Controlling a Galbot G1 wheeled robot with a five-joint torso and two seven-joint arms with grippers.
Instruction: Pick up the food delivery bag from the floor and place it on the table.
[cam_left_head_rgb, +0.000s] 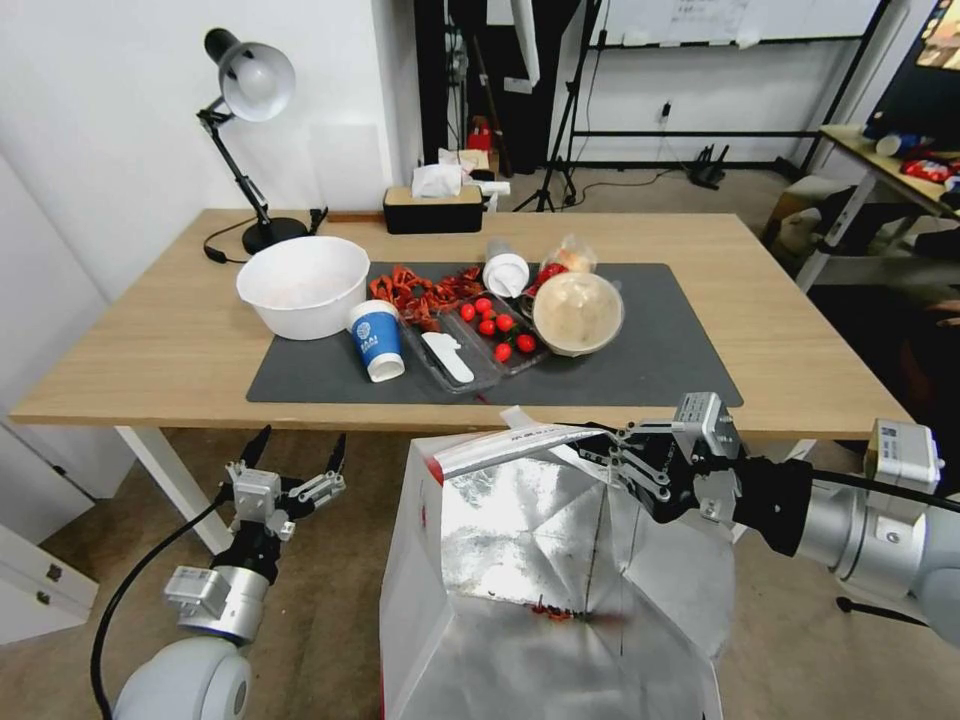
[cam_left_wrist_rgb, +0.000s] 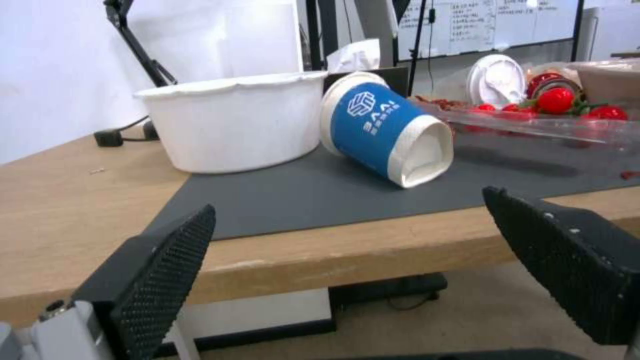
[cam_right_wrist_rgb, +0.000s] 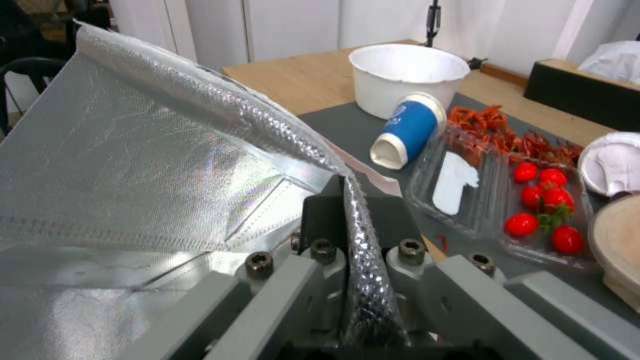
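A: Bag?
B: Food delivery bag (cam_left_head_rgb: 545, 590) hangs off the right tool (cam_left_head_rgb: 610, 452), clenched on its foil rim, mouth open below it, just short of the surface (cam_left_head_rgb: 150, 350) edge.
A: Handling?
B: Probably light, soft, crinkly; foil likely slippery, rim may tear. Folded rim or strap is safer.
A: Left tool (cam_left_head_rgb: 295, 455)?
B: Released, idle, low beside the bag.
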